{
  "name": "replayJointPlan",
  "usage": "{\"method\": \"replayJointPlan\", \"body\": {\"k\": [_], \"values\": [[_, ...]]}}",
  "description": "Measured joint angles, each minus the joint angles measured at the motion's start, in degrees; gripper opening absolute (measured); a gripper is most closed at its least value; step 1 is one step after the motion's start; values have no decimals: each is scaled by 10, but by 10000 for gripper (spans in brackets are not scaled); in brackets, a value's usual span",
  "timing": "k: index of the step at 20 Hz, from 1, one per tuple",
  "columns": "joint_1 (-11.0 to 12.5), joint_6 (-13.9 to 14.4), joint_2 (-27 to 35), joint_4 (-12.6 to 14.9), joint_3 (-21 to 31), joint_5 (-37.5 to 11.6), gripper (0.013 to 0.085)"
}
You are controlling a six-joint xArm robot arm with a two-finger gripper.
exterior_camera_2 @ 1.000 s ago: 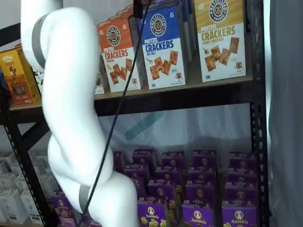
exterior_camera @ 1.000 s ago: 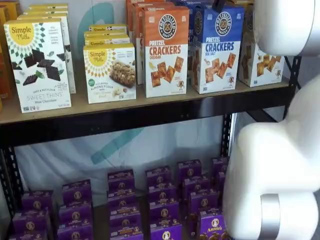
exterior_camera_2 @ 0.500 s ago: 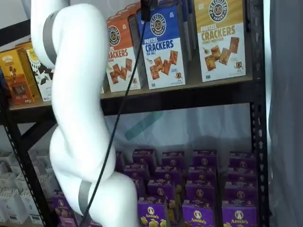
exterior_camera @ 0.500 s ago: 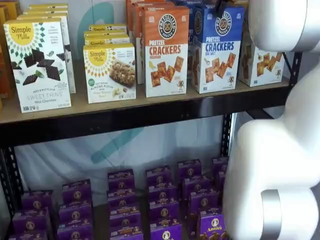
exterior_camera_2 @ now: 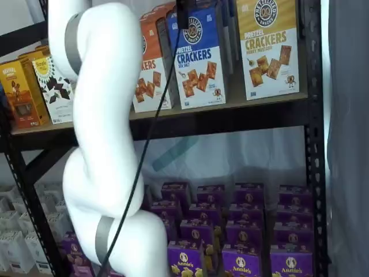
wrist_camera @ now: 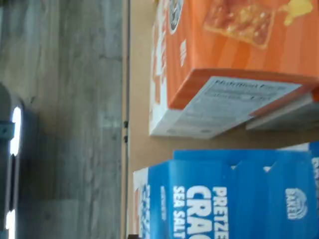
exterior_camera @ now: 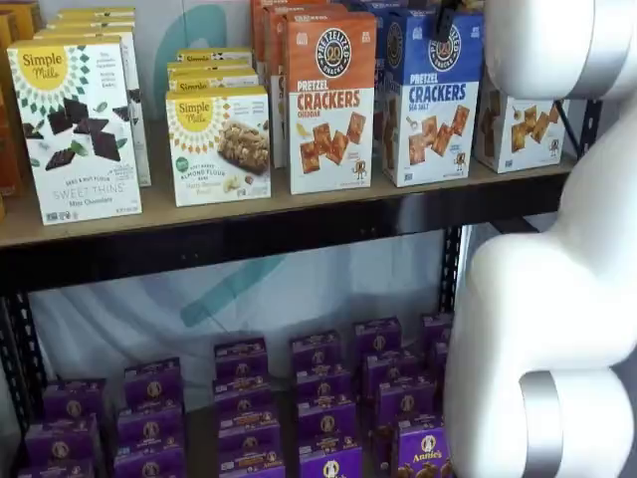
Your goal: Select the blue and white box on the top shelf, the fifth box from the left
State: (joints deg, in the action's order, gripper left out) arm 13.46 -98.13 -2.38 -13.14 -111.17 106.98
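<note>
At the top edge of both shelf views, only a dark finger of the gripper (exterior_camera_2: 185,12) hangs down, in front of the upper part of the blue and white box (exterior_camera_2: 199,57). It shows as a single black piece, so whether the claw is open or closed cannot be told, nor whether it touches the carton. A black cable (exterior_camera_2: 151,127) trails from it down past the white arm (exterior_camera_2: 104,133).

The blue and white box stands upright on the top shelf (exterior_camera: 299,224), right of centre in a shelf view (exterior_camera: 431,98). The orange cheddar box (exterior_camera: 330,100) sits just beside it on the left, and the yellow-topped cracker box (exterior_camera_2: 268,46) stands to its right. In the wrist view, the blue carton (wrist_camera: 224,199) and the orange one (wrist_camera: 224,64) lie near each other, with a strip of tan board between them.
</note>
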Motion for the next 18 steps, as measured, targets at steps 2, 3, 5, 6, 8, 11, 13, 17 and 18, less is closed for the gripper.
{"method": "replayJointPlan", "body": {"k": [2, 3, 5, 6, 8, 11, 13, 17, 18], "values": [[-6, -1, 8, 16, -11, 11, 850], [-8, -1, 10, 22, -14, 13, 850], [-11, -2, 14, 32, -16, 16, 850], [-12, -3, 15, 37, -17, 18, 850], [-15, -4, 17, 46, -18, 20, 850], [-19, -6, 23, 60, -23, 27, 850], [-18, -7, 24, 63, -24, 28, 850], [-15, -10, 27, 61, -26, 32, 850], [-14, -11, 27, 61, -24, 30, 850]]}}
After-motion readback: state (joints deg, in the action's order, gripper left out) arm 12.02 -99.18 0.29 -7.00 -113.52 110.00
